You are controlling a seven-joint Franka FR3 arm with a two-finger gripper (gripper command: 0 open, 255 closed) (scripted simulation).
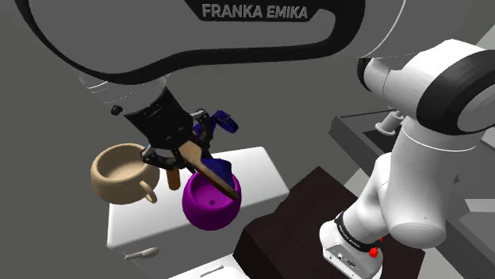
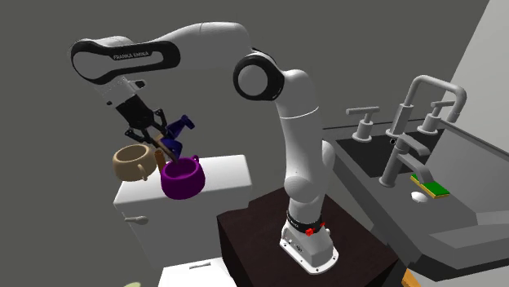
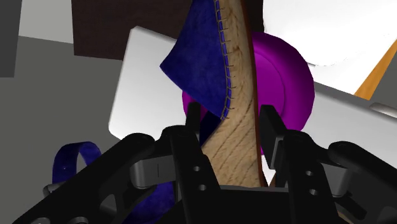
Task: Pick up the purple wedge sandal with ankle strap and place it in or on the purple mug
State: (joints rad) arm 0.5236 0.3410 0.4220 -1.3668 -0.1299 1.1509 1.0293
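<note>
White cabinet top (image 1: 258,170) carries 2 mugs: a tan mug (image 1: 117,173) at its left edge in the shoulder view, then the purple mug (image 1: 210,204). The gripper (image 1: 176,158) clamps the blue-strapped wedge sandal (image 1: 216,171) just above the purple mug. If released tilted, the long sole could catch the rim and topple out.

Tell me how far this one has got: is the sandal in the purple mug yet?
Done: the sandal is picked up, clasped between the jaws and clear of the white cabinet top. In hand: it hangs tilted, toe down, just over the opening of the purple mug. Left: lower it in, open the jaws and back away. It is not yet placed.
</note>
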